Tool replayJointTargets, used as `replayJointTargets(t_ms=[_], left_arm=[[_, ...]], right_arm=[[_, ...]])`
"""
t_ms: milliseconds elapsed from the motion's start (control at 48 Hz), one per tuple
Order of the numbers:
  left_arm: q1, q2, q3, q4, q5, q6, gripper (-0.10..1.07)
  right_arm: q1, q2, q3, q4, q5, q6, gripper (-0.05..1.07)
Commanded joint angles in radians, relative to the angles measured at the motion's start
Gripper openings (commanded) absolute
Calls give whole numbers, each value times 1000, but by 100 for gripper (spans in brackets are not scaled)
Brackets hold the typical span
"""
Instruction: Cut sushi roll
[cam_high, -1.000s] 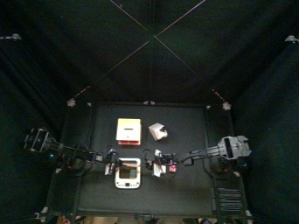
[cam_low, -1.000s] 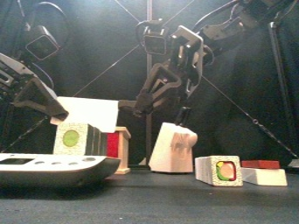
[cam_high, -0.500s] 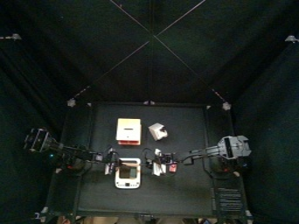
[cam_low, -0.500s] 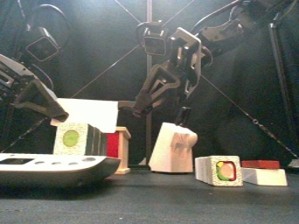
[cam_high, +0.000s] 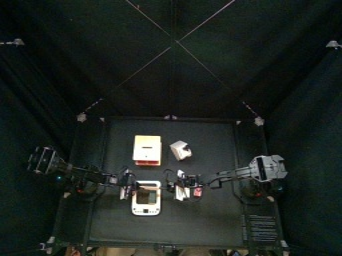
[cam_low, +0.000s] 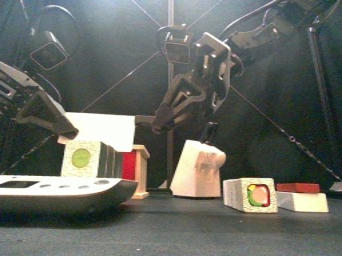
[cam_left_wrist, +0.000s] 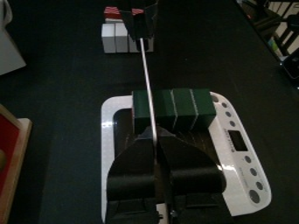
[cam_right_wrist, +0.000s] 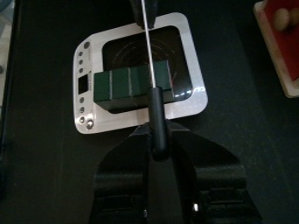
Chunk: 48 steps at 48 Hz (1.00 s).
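arms (cam_low: 201, 75): black, jointed | cables: black loops (likely wiring) | end effector (cam_left_wrist: 158, 171): glossy black

Black curtains (cam_high: 171, 60) close in the back and sides of the pen, hung in soft folds, and thin pale cords (cam_high: 147, 25) cross at the back from the corner posts. The black tabletop (cam_high: 214, 135) sits small in the middle, matte and dimly lit, with a faint sheen along its front edge. Behind it the curtains (cam_low: 287, 110) stay dark and plain.
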<state>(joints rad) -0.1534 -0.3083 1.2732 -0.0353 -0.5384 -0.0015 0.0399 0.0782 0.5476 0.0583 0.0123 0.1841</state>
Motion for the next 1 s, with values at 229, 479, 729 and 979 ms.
replayJointTargets(t_ms=[229,479,729,979], left_arm=[[-41,-8,-23,-23,12,3,27],[-40,-2,-25,-25,12,3,27],[-40,0,-25,-25,12,5,27],[-25,0,-25,-23,12,6,27]], right_arm=[[2,-35,-12,0,-11,3,52],[-11,-38,-12,-8,-14,2,52],[-20,-38,-17,-21,-14,2,52],[-31,-40,-21,-29,-14,2,52]])
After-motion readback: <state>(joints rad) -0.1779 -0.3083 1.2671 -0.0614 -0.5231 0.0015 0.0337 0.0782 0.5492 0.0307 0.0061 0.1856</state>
